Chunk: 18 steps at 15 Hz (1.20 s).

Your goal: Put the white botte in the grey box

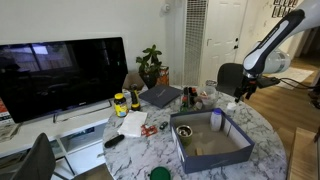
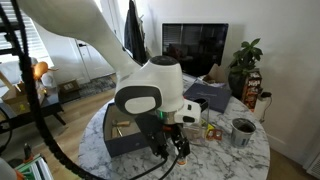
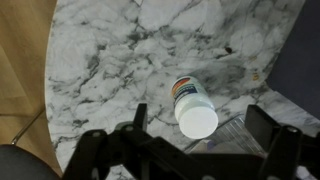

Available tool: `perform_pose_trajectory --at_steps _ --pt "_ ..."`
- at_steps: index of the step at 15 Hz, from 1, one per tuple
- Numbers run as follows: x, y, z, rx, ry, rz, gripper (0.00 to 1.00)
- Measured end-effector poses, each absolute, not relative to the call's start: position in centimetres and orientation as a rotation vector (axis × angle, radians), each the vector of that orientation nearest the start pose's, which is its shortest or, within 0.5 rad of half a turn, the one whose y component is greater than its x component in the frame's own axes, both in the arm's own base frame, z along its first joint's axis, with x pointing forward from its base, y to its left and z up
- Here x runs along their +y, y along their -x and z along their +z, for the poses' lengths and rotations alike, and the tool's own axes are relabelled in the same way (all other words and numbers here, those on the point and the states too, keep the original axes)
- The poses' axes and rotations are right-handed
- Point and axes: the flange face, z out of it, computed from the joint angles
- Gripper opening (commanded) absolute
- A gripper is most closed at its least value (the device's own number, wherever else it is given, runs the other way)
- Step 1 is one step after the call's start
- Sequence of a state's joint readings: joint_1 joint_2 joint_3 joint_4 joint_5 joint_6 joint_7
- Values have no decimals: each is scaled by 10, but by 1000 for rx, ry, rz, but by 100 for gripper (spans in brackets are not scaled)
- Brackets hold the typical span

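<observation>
Pincer [image 3: 201,118] wide open, empty; white bottle [image 3: 191,103] beneath it on counter [image 3: 110,60] (ungrasped). Transfer to grey box [image 1: 215,158] outstanding.

The white jointed robot arm [image 2: 150,90] bends steeply downward, its black two-fingered gripper [image 3: 196,128] hanging with jaws spread wide.

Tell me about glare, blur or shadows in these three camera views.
Wrist view: the white bottle is sharp with a soft shadow beside it, the pincer dark and blurred. In an exterior view the TV screen mirrors the room; in an exterior view the arm looms close, hiding much of the table.
</observation>
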<state>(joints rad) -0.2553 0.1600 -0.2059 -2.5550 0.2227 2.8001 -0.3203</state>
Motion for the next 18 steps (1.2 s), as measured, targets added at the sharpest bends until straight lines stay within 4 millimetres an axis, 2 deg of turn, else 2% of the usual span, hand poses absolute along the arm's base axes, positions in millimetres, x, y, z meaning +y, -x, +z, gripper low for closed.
perform_pose_trajectory --at_steps 4,9,14,18 --pt "-212 -422 195 444 3053 -198 100" --pt "-218 -432 172 364 3166 -297 100" --pt "-215 -437 143 327 3154 -208 100" --pt "-209 -446 135 287 3135 -186 100"
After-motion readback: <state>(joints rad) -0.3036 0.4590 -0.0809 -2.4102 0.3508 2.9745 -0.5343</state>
